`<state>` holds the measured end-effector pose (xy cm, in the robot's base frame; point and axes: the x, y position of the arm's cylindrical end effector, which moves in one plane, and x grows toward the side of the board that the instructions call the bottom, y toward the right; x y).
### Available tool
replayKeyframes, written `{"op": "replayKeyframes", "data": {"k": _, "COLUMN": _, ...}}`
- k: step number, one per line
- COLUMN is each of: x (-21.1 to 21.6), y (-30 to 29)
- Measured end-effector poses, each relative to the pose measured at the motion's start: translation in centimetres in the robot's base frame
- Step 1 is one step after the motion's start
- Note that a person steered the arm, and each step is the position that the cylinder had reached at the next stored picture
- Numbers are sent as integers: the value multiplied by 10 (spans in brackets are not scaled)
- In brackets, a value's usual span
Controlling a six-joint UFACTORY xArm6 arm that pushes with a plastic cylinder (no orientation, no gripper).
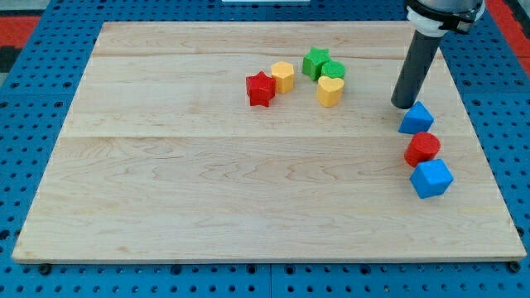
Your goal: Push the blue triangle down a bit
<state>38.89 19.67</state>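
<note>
Eight blocks on pale wooden board (pixel 207 165). Blue triangle (pixel 416 118) at view's right: small wedge, peak toward view's top, lit face pale blue. My tip (pixel 404 105) just above-left of it, touching or nearly so; plain rod, no claw to part or close. Below triangle: red cylinder (pixel 423 148), then blue cube (pixel 431 178), close together. Near top centre: red star (pixel 261 88), yellow hexagon (pixel 283 76), green star (pixel 315 62), green block (pixel 334 70), yellow heart (pixel 330 90).
</note>
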Motion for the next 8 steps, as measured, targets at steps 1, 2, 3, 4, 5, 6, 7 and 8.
{"op": "replayKeyframes", "data": {"k": 1, "x": 3, "y": 0}}
{"op": "replayKeyframes", "data": {"k": 2, "x": 3, "y": 0}}
{"op": "replayKeyframes", "data": {"k": 3, "x": -17, "y": 2}}
{"op": "replayKeyframes", "data": {"k": 4, "x": -19, "y": 11}}
{"op": "replayKeyframes", "data": {"k": 5, "x": -9, "y": 11}}
{"op": "replayKeyframes", "data": {"k": 6, "x": -2, "y": 11}}
{"op": "replayKeyframes", "data": {"k": 7, "x": 0, "y": 14}}
{"op": "replayKeyframes", "data": {"k": 8, "x": 1, "y": 14}}
